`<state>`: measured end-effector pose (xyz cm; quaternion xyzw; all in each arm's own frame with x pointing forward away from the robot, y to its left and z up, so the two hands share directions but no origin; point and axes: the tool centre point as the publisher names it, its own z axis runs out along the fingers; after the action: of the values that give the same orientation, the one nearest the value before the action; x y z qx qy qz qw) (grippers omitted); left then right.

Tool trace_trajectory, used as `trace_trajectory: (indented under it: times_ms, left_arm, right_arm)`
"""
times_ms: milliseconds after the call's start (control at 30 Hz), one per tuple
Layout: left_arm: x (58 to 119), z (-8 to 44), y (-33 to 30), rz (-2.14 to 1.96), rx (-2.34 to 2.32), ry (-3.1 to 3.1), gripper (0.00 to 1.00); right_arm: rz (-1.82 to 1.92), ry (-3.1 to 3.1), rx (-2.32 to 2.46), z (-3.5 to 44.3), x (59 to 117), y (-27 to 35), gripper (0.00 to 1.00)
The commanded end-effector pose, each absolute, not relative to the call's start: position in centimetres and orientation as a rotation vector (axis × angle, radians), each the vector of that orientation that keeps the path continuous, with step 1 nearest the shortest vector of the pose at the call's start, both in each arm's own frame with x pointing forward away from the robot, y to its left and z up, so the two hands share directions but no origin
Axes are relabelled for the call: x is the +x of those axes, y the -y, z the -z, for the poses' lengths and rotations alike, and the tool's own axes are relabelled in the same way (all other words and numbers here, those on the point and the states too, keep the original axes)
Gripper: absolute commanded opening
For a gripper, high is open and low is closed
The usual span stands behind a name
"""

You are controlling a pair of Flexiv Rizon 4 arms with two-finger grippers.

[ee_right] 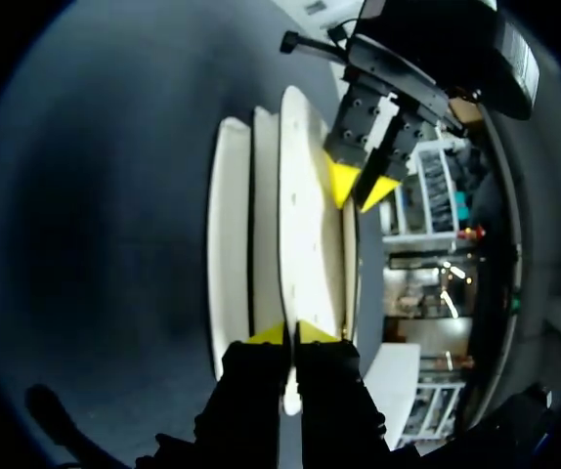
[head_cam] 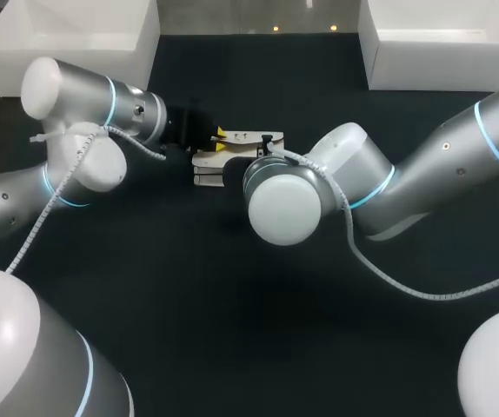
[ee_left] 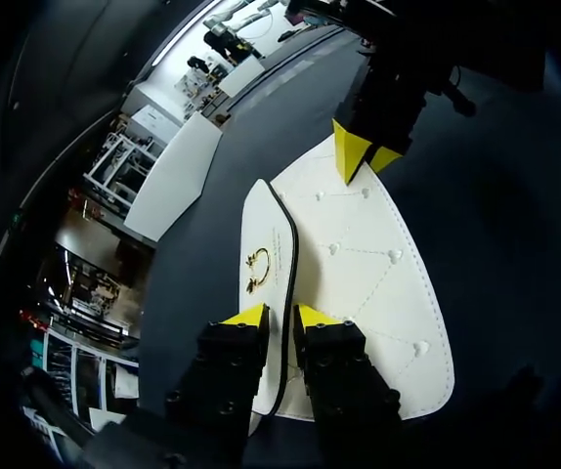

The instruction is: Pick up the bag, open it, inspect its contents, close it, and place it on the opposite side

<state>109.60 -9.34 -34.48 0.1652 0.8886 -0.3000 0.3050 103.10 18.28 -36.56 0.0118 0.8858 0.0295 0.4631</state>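
Two pincers reach one white studded bag (ee_left: 359,264) at the middle of the dark worktop (head_cam: 232,304). The left pincer (ee_left: 280,315) is part open around the bag's black-edged flap at one end. The right pincer (ee_right: 292,334) pinches a panel edge at the bag's opposite end.

Cream-white bag (head_cam: 208,162) at mid tabletop, flat panels standing on edge. The broad flap (ee_left: 368,283) is dark-trimmed, with dotted stitching and small studs, and there is a gold ring clasp (ee_left: 258,266) on the front panel. Left jaws straddle and right jaws pinch it from opposite ends.
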Motion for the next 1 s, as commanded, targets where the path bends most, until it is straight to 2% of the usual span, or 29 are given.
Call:
trace_trajectory:
  times_ms: [33, 67, 633, 1000]
  left_arm:
    - [110.0, 34.5, 9.8, 0.789, 0.437, -2.355, 0.1]
    - [110.2, 34.5, 9.9, 0.788, 0.438, -2.356, 0.0]
    - [111.5, 35.7, 8.7, 0.736, 0.383, -2.395, 0.0]
    - [109.5, 34.5, 10.3, 0.768, 0.54, -2.336, 0.0]
  right_arm:
    - [-0.076, -2.17, 0.028, 36.8, 103.1, -18.3, 0.0]
    - [-0.076, -2.17, 0.028, 36.8, 103.1, -18.3, 0.0]
    - [-0.076, -2.17, 0.028, 36.8, 103.1, -18.3, 0.0]
    - [-0.076, -2.17, 0.028, 36.8, 103.1, -18.3, 0.0]
